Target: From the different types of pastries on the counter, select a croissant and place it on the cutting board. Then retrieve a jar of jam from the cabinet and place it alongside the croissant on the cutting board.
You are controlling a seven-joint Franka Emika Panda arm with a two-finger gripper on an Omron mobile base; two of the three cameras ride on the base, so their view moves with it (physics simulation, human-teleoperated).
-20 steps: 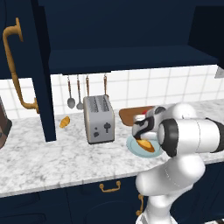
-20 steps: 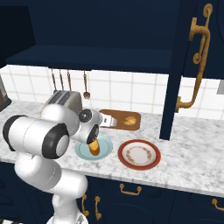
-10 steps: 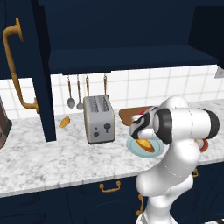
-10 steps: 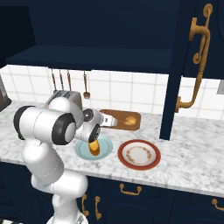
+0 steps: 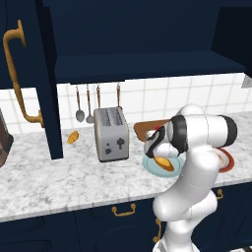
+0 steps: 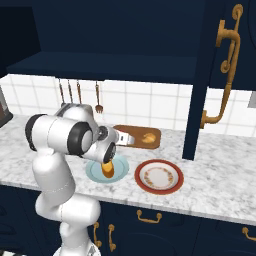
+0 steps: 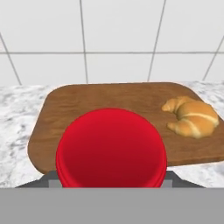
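A jar of jam with a red lid (image 7: 111,146) fills the near part of the hand view, and my gripper (image 6: 123,141) is shut on it. Past the jar, the brown cutting board (image 7: 109,98) lies on the marbled counter (image 7: 17,109) against the tiled wall. The light-tan croissant (image 7: 191,116) rests on the board's right part. From the right base view, the gripper hovers at the left end of the cutting board (image 6: 135,134), with the croissant (image 6: 148,138) further right. The gripper (image 5: 150,144) hangs above the counter, right of the toaster.
Below the hand, a light-blue plate (image 6: 92,170) holds an orange loaf-shaped pastry (image 6: 107,169). A red-rimmed plate (image 6: 159,163) lies to its right. The toaster (image 5: 111,134) and a small orange pastry (image 5: 73,137) stand to the left. Open navy cabinet doors (image 5: 29,74) (image 6: 225,75) hang at either side.
The arm's elbow has swung round and the hand has edged toward the cutting board, still holding the jar. The plates, pastries and toaster have not moved.
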